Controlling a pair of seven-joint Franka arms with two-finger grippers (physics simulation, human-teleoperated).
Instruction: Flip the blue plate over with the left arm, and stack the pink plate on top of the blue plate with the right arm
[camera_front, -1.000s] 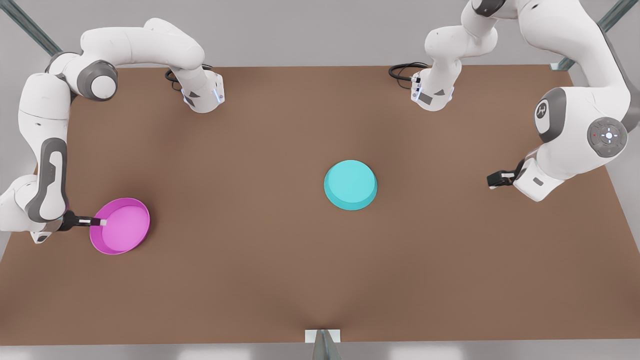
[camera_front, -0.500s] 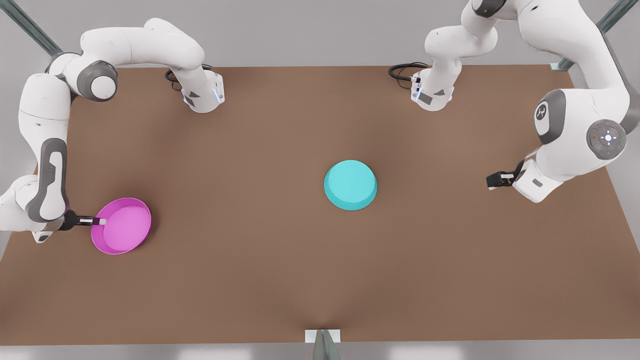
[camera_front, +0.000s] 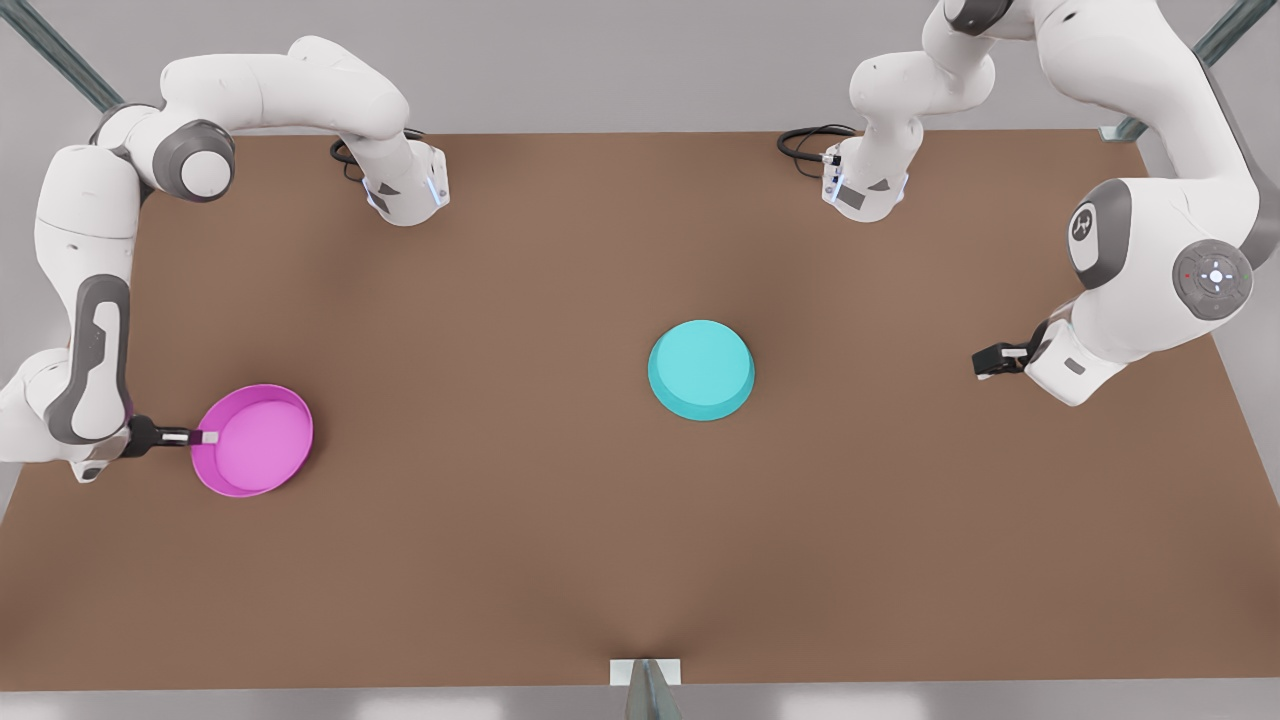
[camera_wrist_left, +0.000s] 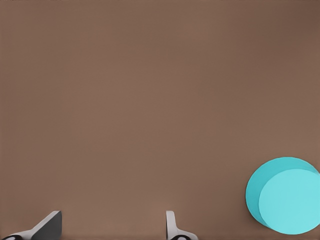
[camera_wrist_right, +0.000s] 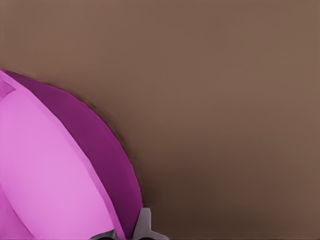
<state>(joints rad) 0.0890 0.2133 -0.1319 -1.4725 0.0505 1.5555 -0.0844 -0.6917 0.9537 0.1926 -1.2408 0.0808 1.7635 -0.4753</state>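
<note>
Brown table (camera_front: 560, 560) carries the blue plate (camera_front: 700, 369) upside down near its middle. Well off toward the front view's left, the right gripper (camera_front: 205, 437) has its jaws clamped on the pink plate (camera_front: 255, 443)'s rim, plate beyond the jaws. The left gripper (camera_front: 985, 361) waits open, empty.
</note>
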